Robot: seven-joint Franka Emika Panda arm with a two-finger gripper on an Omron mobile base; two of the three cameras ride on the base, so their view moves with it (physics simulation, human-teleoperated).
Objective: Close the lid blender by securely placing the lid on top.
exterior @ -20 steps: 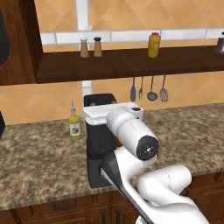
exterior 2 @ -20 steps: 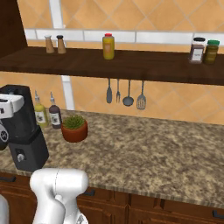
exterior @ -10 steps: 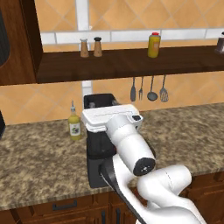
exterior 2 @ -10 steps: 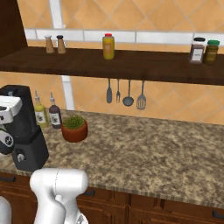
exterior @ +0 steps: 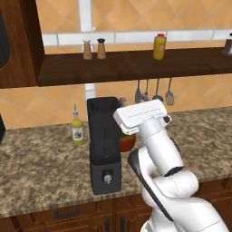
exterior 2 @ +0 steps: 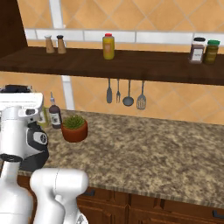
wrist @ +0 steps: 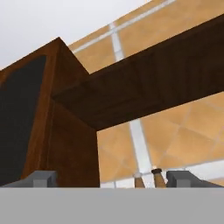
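the gripper (wrist: 109, 178) has its jaws wide apart, holding nothing, aimed up at the dark wooden shelf (wrist: 144, 83); tall black blender (exterior: 103, 145) stands below-left on the speckled worktop (exterior: 41, 167).

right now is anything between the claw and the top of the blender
Nothing visible. The blender stands on the counter just beside the robot's hand, its top dark and unobstructed. The claw is open and empty, pointing up at the shelf.

obstacles: shelf (exterior: 136, 68) above blender (exterior: 104, 145) | bottle (exterior: 77, 128) left, plant pot (exterior 2: 74, 128) right
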